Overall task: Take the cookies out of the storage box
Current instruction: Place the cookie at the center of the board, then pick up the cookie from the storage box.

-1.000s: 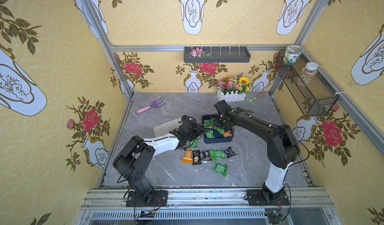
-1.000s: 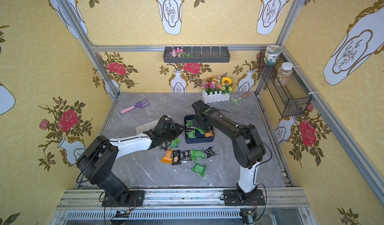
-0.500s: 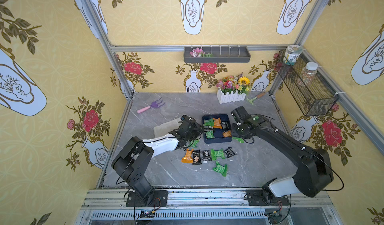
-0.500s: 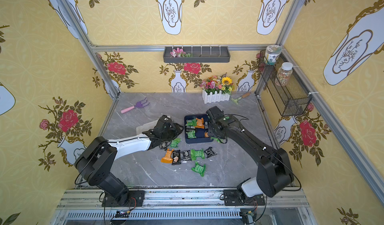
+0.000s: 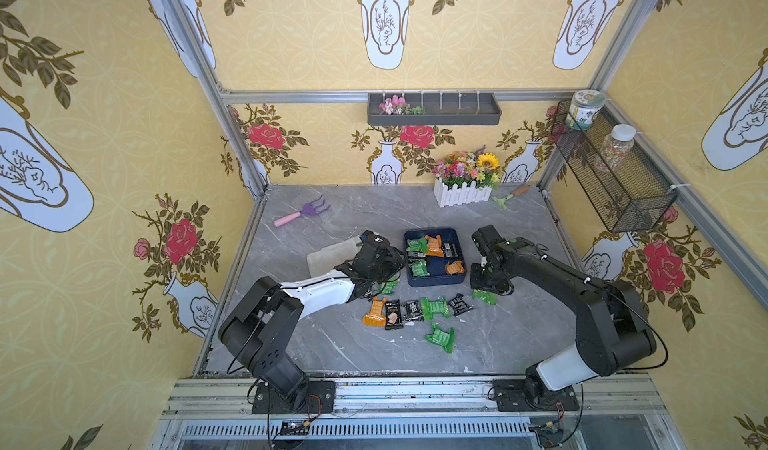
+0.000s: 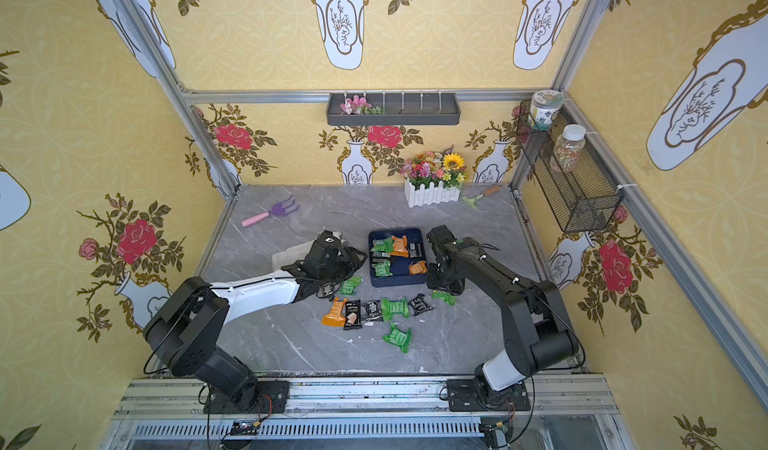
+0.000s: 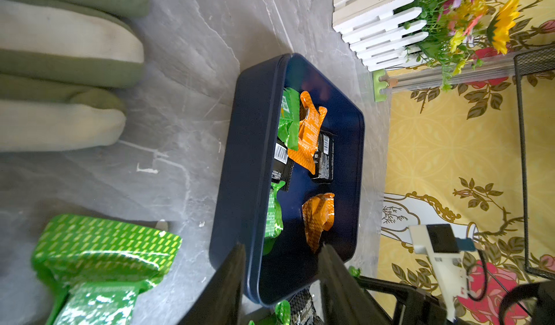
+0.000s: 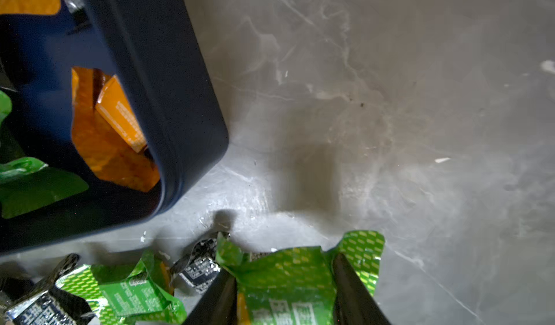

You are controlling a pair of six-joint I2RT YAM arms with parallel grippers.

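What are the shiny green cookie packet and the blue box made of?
The green packet looks like thin foil-lined plastic film: glossy, crinkled, glinting. The storage box seems hard plastic, dark blue, smooth with a dull sheen and rounded corners; painted metal is possible.

Yellow wallpaper with vases and roses is covering the walls, and metal posts are framing them. A grey marble tabletop is reflecting soft light. A dark shelf is hanging at the back, a wire basket is holding two jars, and a flower planter is standing below.
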